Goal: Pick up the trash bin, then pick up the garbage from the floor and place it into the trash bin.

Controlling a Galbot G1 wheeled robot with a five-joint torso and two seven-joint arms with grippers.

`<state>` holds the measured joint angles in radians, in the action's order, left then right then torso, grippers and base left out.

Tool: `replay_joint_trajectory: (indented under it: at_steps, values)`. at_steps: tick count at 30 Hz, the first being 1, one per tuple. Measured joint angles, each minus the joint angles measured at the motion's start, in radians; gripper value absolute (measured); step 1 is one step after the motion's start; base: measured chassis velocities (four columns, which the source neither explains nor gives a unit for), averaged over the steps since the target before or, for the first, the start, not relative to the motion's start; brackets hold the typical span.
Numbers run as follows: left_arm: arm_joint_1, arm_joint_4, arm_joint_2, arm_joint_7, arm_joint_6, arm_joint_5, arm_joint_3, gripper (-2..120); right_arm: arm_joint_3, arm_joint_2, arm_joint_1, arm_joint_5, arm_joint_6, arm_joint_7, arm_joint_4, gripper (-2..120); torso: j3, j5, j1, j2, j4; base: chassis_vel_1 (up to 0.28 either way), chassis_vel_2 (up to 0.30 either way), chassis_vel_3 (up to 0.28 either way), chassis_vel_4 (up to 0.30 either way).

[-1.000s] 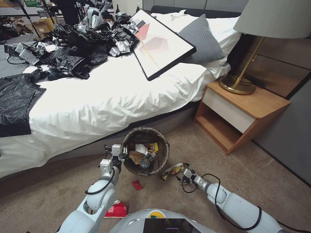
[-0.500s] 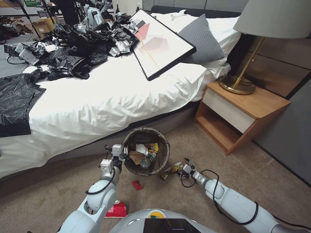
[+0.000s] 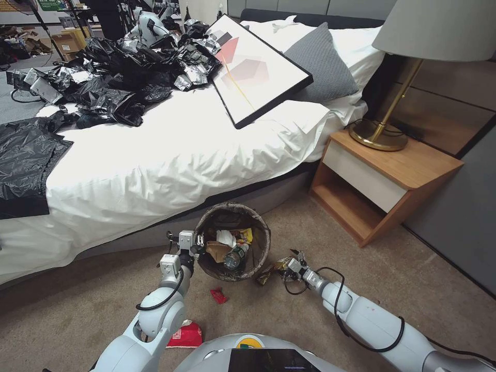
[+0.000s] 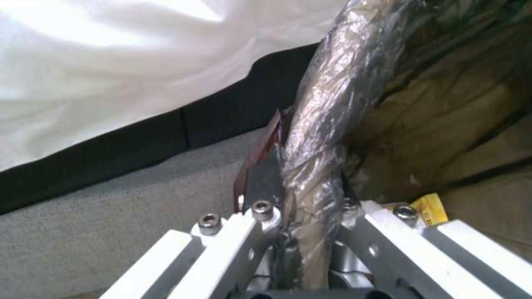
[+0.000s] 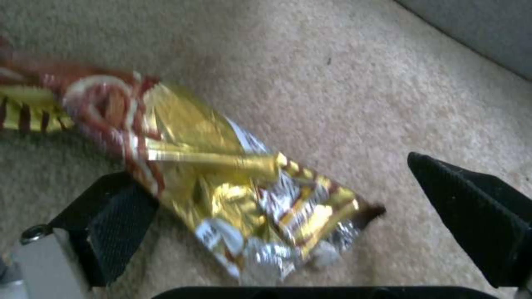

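The trash bin (image 3: 260, 243) sits by the bed's side, dark liner folded over its rim (image 4: 321, 124). My left gripper (image 3: 199, 242) is shut on the near-left rim, and the left wrist view shows its fingers (image 4: 260, 187) clamping the liner. Inside lie a white tissue (image 3: 225, 237), a brown paper bag (image 3: 217, 251), a bottle (image 3: 235, 257) and a yellow wrapper (image 3: 244, 235). On the floor (image 3: 289, 320) right of the bin lies a gold snack wrapper (image 3: 267, 275) (image 5: 232, 187). My right gripper (image 3: 290, 264) (image 5: 288, 216) is open, straddling it, fingers (image 5: 116, 224) on either side.
A flat red packet (image 3: 218, 295) and a soft red-and-white tissue packet lie on the carpet near my base. The bed (image 3: 170, 155) with a heap of black bags (image 3: 124, 72) stands behind the bin. A wooden nightstand (image 3: 382, 181) with a lamp is at the right.
My right gripper has slid left toward the bin and now covers part of the gold wrapper. The left gripper and the bin have stayed put.
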<state>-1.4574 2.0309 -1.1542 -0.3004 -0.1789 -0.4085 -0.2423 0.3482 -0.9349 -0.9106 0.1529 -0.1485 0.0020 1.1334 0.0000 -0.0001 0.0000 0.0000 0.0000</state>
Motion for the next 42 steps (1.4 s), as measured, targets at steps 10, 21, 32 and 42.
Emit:
replay_joint_trajectory:
  at_steps: [10,21,32,42]
  values:
    - [0.0,0.003,0.001,0.0,0.0,0.0,-0.002,3,0.005,-0.008,0.01,-0.006,-0.003,0.0,-0.007,75,0.0,0.0,0.0,0.0,0.0,0.0,0.0,0.0,0.0]
    - [0.0,0.004,0.001,0.0,0.0,-0.001,-0.004,3,0.01,-0.016,0.021,-0.008,-0.008,0.001,-0.014,33,0.0,0.0,0.0,0.0,0.0,0.0,0.0,0.0,0.0]
    - [0.007,0.0,0.001,-0.001,0.001,-0.003,0.0,3,0.012,-0.023,0.021,0.0,-0.01,-0.005,-0.003,0,0.0,0.0,0.0,0.0,0.0,0.0,0.0,0.0,0.0]
    - [0.011,-0.002,0.003,-0.001,0.001,-0.005,0.004,3,-0.001,-0.024,0.009,0.002,-0.011,0.001,0.01,0,0.0,0.0001,0.0,0.0,0.0,0.0,0.0,0.0,0.0]
